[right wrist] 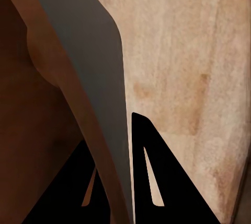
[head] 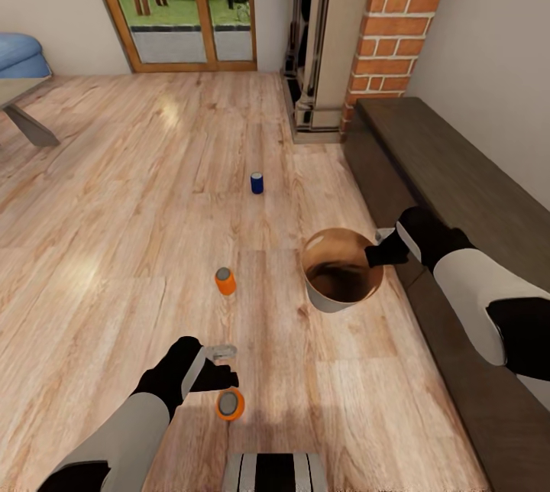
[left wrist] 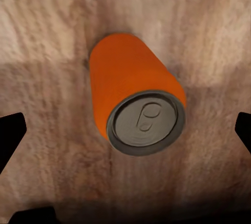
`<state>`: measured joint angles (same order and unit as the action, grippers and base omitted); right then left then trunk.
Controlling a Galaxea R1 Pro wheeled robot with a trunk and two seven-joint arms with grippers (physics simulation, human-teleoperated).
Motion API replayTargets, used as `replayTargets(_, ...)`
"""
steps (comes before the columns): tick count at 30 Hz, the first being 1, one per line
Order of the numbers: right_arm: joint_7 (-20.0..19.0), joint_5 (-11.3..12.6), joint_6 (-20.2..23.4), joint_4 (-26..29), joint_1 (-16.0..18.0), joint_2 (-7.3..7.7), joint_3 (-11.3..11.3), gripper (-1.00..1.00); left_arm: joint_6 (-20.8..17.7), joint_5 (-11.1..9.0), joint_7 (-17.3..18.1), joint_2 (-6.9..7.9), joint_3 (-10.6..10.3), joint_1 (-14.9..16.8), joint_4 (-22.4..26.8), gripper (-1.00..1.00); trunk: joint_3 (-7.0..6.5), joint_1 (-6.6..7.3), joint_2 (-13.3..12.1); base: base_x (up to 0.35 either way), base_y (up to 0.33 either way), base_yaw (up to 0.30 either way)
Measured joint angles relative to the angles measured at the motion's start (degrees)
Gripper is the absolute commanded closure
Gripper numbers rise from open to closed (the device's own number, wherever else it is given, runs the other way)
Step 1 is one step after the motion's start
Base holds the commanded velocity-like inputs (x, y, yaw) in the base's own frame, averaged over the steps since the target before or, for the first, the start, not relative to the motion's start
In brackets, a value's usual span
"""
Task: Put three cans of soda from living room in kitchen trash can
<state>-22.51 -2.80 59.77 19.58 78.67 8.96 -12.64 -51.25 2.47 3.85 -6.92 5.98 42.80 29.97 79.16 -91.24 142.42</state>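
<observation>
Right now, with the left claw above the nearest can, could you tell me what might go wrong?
1. The left claw is open wide around the upright orange can; closing off-centre could tip it and send it rolling.
2. The right claw pinches only the trash can wall at the rim, so the bin may tilt or slip when lifted.
3. The second orange can and the blue can stand on open floor, easily knocked over.

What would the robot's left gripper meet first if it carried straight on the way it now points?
Most likely the orange can standing on the wood floor. The left gripper is open and points down at the can's silvery top, which sits between its fingers. How far off it is remains unclear.
</observation>
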Motion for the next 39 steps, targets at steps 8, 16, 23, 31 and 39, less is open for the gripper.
replayTargets(8, 0.0, -0.1, 0.0, -0.6, 0.7, -0.27, -0.3, 1.00, 0.0, 0.0, 0.0, -0.37, 0.0, 0.0, 0.0, -1.00, 2.42, -0.61, 0.9, 0.000, 0.000, 0.000)
replayTargets(16, 0.0, -0.1, 0.0, -0.6, 0.7, -0.37, -0.5, 1.00, 0.1, 0.0, 0.2, -0.47, 0.0, 0.0, -0.1, -1.00, 4.71, -0.78, 1.0, 0.000, 0.000, 0.000)
replayTargets(23, 0.1, 0.3, 0.1, -0.6, 0.8, -0.49, -0.5, 1.00, 0.4, 0.0, 0.3, -0.54, 0.0, 0.0, -0.1, -1.00, 5.35, -0.78, 1.0, 0.000, 0.000, 0.000)
replayTargets(31, 0.1, 0.3, 0.1, -0.5, 0.8, -0.51, -0.5, 1.00, 0.7, 0.0, 0.3, -0.59, 0.0, -0.1, -0.1, -1.00, 6.08, -0.78, 1.0, 0.000, 0.000, 0.000)
replayTargets(39, 0.0, 0.2, 0.0, -0.5, 0.7, -0.50, -0.6, 1.00, 0.8, 0.1, 0.4, -0.78, 0.0, -0.1, 0.0, -1.00, 7.03, -0.83, 1.0, 0.000, 0.000, 0.000)
